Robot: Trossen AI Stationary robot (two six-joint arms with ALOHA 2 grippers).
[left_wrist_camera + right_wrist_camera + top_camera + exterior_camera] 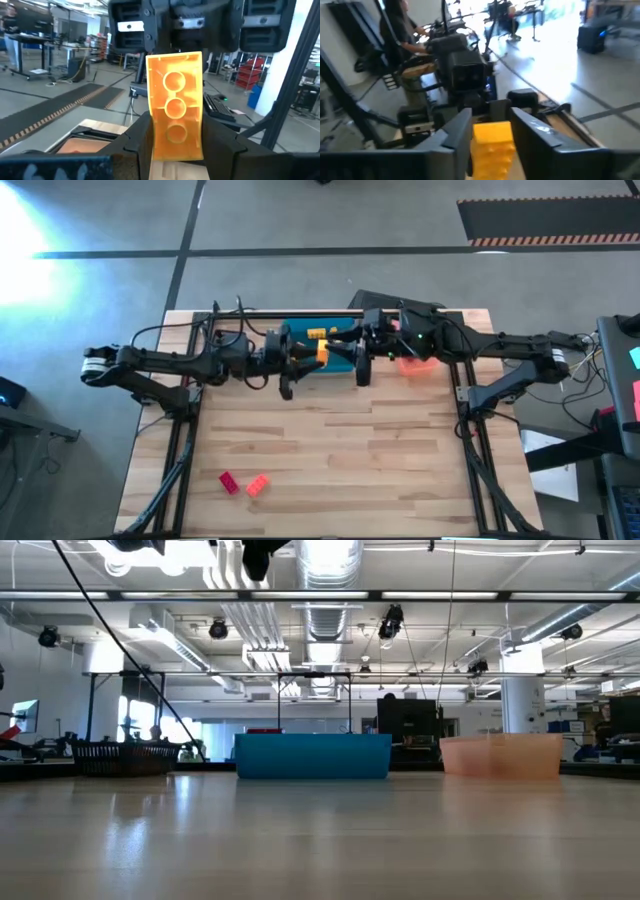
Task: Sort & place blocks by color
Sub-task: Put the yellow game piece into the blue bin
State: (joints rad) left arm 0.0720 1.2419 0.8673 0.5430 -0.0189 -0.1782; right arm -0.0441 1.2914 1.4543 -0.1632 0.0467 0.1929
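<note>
Both grippers — left gripper (300, 360), right gripper (345, 352) — pinch one yellow-orange block (322, 352) at frame's upper centre, over blue tray (300, 332). Advice: one jaw pair releases first — no tugging.

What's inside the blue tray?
In the high view, at least two yellow-orange blocks lie in the blue tray. Both grippers meet over the tray around another yellow-orange block, and the arms cover most of its floor, so more could be hidden.
</note>
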